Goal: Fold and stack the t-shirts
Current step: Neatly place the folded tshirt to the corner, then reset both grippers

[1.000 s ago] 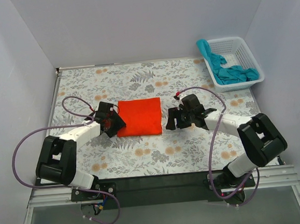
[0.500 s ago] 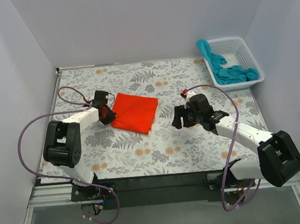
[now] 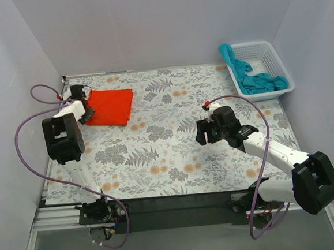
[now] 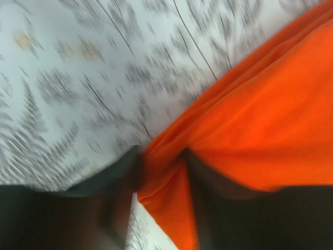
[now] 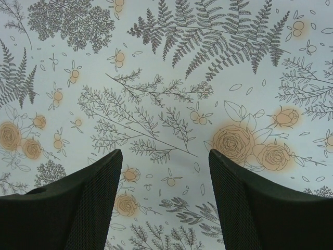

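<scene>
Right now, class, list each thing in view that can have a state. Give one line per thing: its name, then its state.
orange-red t-shirt, folded flat, lying at the table's far left corner
teal t-shirt, unfolded, crumpled in the basket, one end draped over its rim
basket, upright at the far right corner
left hand, fingers either side of the orange-red t-shirt's edge; blur hides whether it grips
right hand, open, empty, over bare table

orange-red t-shirt (image 3: 110, 107): soft matt cloth, smooth, fine creases at the folds. teal t-shirt (image 3: 256, 82): same matt cloth, crumpled. basket (image 3: 266, 94): white plastic lattice, slight sheen. table cover (image 3: 169, 154): matt floral print, flat. right gripper (image 5: 164, 156) pads (image 5: 83, 213): black, matt, fine mesh texture. arm shells (image 3: 273, 151): glossy white plastic.
</scene>
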You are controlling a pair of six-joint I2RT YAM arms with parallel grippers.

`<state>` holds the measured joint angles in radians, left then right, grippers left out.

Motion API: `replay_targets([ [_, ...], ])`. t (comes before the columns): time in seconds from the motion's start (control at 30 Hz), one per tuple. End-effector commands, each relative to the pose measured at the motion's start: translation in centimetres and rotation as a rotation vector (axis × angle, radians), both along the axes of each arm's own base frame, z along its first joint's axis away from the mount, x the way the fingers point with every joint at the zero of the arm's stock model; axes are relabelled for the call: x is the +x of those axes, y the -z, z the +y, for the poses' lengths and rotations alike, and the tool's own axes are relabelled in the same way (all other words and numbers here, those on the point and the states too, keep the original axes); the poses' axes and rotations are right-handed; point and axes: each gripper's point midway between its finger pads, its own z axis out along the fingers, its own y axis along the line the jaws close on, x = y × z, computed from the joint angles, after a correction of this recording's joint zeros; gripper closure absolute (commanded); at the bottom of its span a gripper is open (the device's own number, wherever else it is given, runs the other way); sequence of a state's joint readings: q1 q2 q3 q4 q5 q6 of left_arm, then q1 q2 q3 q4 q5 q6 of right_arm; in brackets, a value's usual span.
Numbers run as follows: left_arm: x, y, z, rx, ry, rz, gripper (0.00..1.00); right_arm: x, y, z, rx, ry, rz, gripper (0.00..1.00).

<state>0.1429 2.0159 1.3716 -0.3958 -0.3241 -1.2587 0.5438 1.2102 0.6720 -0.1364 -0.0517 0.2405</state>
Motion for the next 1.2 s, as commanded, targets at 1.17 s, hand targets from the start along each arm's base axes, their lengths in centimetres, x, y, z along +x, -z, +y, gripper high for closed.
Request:
replay_targets([
  [1.17, -2.4, 1.6, -8.0, -0.686, -0.433, -0.318, 0.28, -1.4, -2.7, -3.4, 0.075, 0.047, -0.111, 0.14],
])
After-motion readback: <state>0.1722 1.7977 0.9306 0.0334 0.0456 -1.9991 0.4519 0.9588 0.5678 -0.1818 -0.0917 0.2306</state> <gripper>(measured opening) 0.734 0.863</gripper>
